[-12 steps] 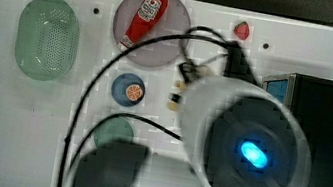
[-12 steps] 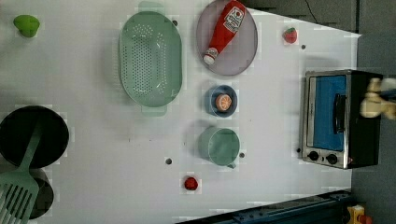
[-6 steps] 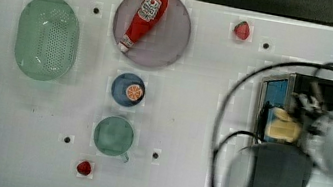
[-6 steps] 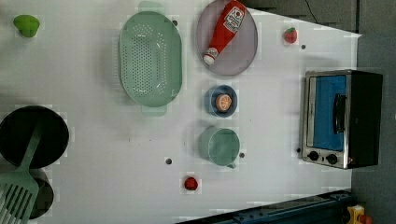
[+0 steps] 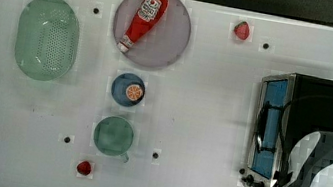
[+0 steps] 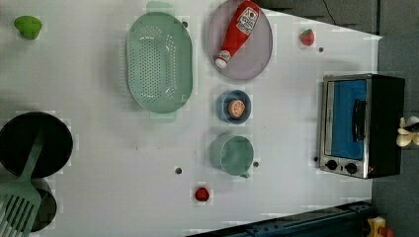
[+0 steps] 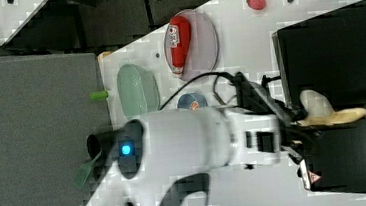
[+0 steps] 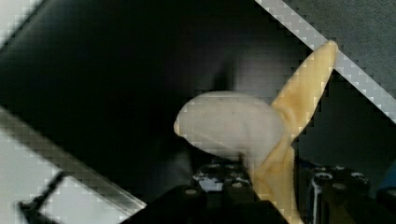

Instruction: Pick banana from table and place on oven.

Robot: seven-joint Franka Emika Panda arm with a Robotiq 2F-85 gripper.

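In the right view my gripper (image 7: 305, 120) is shut on the banana (image 7: 322, 108), holding it just over the oven's (image 7: 336, 44) black top. The wrist view has the banana's whitish tip (image 8: 229, 123) and a yellow flap close up above that dark top, with the flap running down between my fingers (image 8: 187, 200). The left view catches the banana (image 6: 408, 132) at the far right, past the oven (image 6: 385, 123). In the top view my arm (image 5: 327, 185) covers the lower part of the oven (image 5: 328, 99), which stands at the right end of the white table (image 5: 203, 104).
On the table are a purple plate (image 5: 170, 38) carrying a ketchup bottle (image 5: 143, 19), a green colander (image 5: 48, 37), a blue bowl (image 5: 127, 89), a green cup (image 5: 113, 136) and two strawberries (image 5: 241, 30) (image 5: 84, 167). A black pan (image 6: 32, 143) and spatula (image 6: 20, 197) lie at the left view's left.
My arm has swung from the middle of the table to the top view's right, carrying the banana over the oven's top.
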